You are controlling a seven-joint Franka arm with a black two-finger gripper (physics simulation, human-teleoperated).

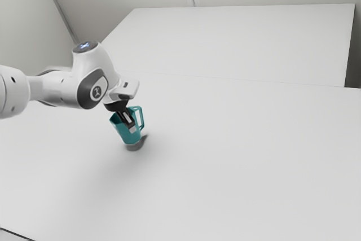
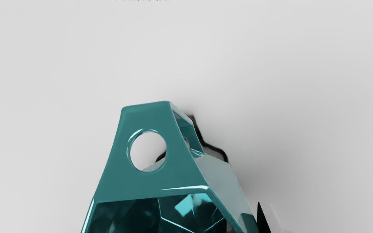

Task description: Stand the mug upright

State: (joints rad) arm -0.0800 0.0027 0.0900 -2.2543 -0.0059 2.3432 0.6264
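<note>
Our gripper [image 1: 131,128] grasps the teal mug [image 1: 125,137], which leans, not fully upright, its base just above or on the white table [image 1: 237,150], handle toward the exterior view's right.

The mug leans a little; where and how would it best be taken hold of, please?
I would grip the mug by its side wall, just below the rim, coming down from above: it tilts, but its mouth faces upward. The handle juts out on one side, so I would keep clear of it.
</note>
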